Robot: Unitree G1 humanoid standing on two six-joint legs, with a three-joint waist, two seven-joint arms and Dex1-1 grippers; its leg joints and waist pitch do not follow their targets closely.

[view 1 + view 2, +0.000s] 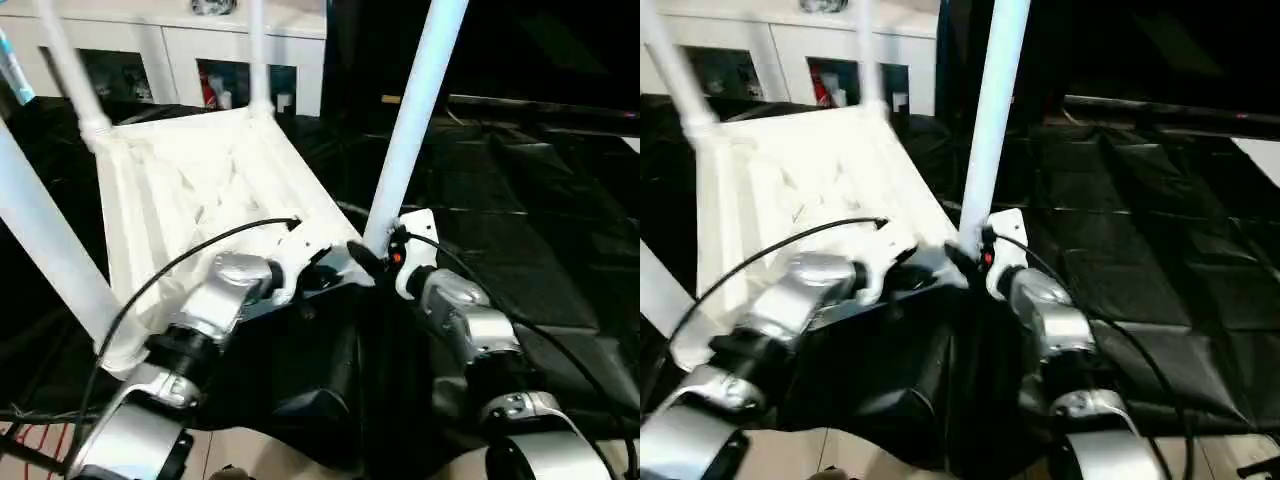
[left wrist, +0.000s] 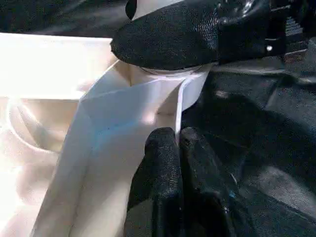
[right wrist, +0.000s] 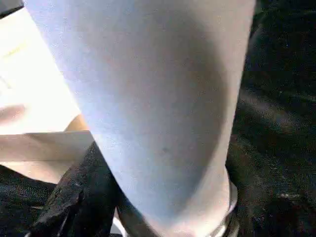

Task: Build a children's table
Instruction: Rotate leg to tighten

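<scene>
the children's table (image 1: 200, 190) is of smooth white plastic and lies upside down on a surface covered with black, wrinkled sheeting (image 1: 520, 260). its ribbed underside faces up, with thin walls crossing between the rounded corners. four long round legs rise from the corners, so their long axes point up and a little tilted; the near right leg (image 1: 410, 120) is a smooth tapered tube that leans toward the right at its top.

the left end effector (image 2: 170, 148) has its two black, grainy fingers pressed together, with a thin white rib of the tabletop corner at their tips. the right end effector (image 1: 375, 258) is clamped around the base of the near right leg, where the leg enters its corner socket; one black finger (image 2: 168, 34) curves around it.

behind the table stands a white cabinet (image 1: 170, 50) with glass doors. black cables (image 1: 180, 262) run along both silver forearms.
</scene>
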